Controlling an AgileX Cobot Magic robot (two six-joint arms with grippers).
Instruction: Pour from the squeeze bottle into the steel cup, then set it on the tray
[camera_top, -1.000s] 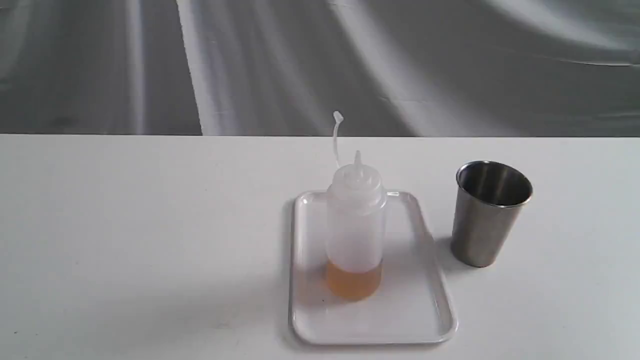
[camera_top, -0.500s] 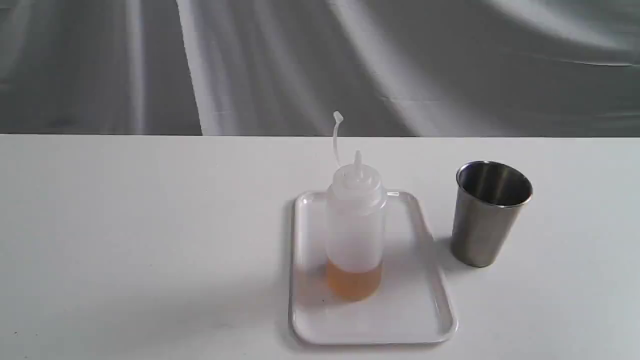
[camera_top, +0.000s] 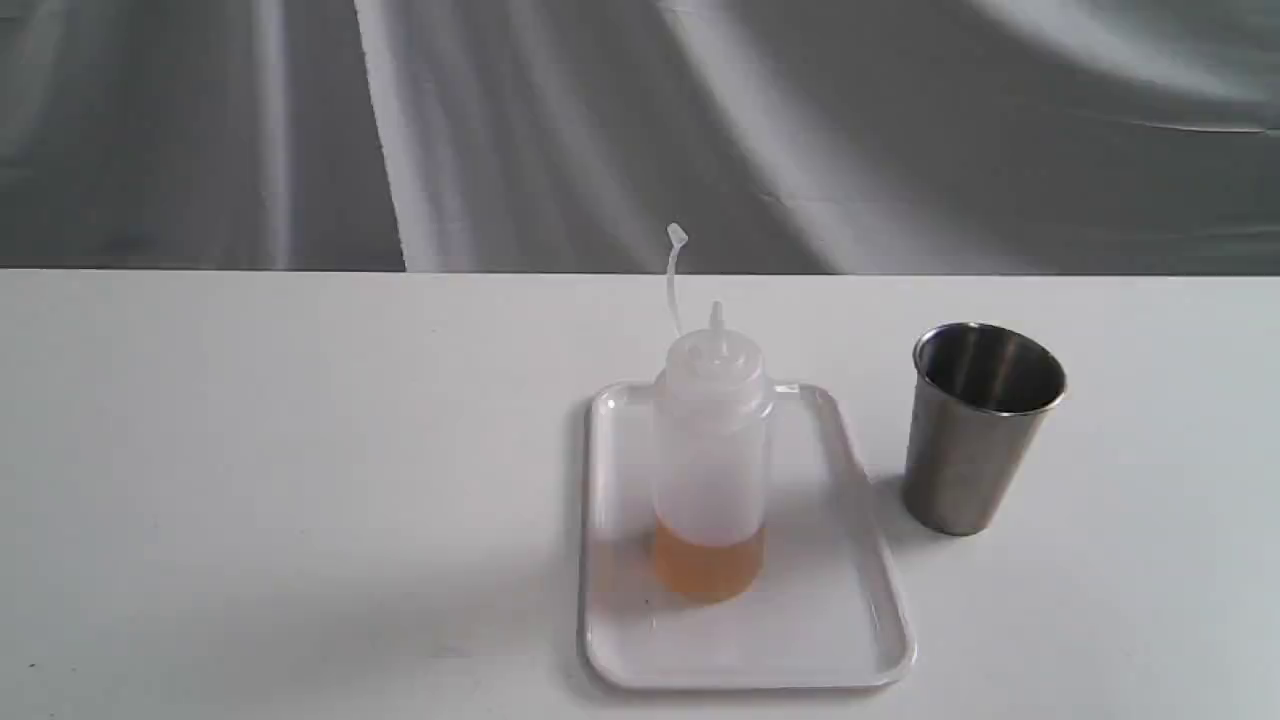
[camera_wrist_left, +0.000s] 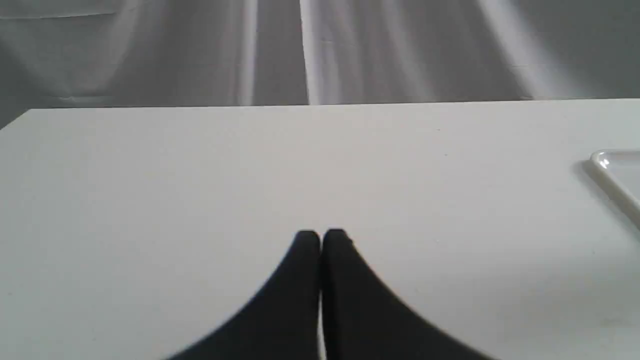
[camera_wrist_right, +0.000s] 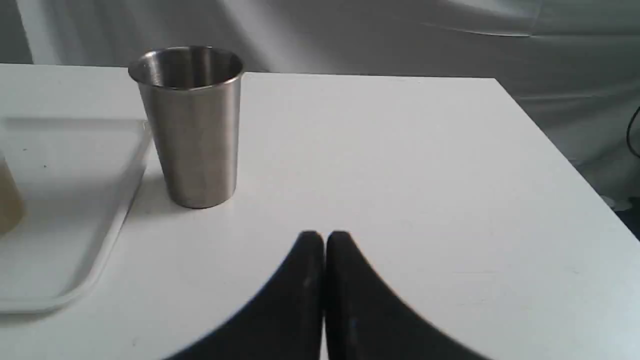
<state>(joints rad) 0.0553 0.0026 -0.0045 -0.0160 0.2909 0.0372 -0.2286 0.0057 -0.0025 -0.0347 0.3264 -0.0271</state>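
The translucent squeeze bottle (camera_top: 711, 450) stands upright on the white tray (camera_top: 840, 630), amber liquid at its bottom, cap strap sticking up. Right of the tray, on the table, stands the steel cup (camera_top: 975, 430), upright. Neither arm shows in the exterior view. In the left wrist view my left gripper (camera_wrist_left: 320, 235) is shut over bare table, with a corner of the tray (camera_wrist_left: 617, 175) off to one side. In the right wrist view my right gripper (camera_wrist_right: 324, 235) is shut with nothing in it, a short way from the steel cup (camera_wrist_right: 192, 125) and the tray (camera_wrist_right: 75, 210).
The white table (camera_top: 300, 450) ends at a far edge against a grey draped cloth (camera_top: 500, 130). In the right wrist view the table's side edge (camera_wrist_right: 560, 145) runs close by, with the grey cloth beyond it.
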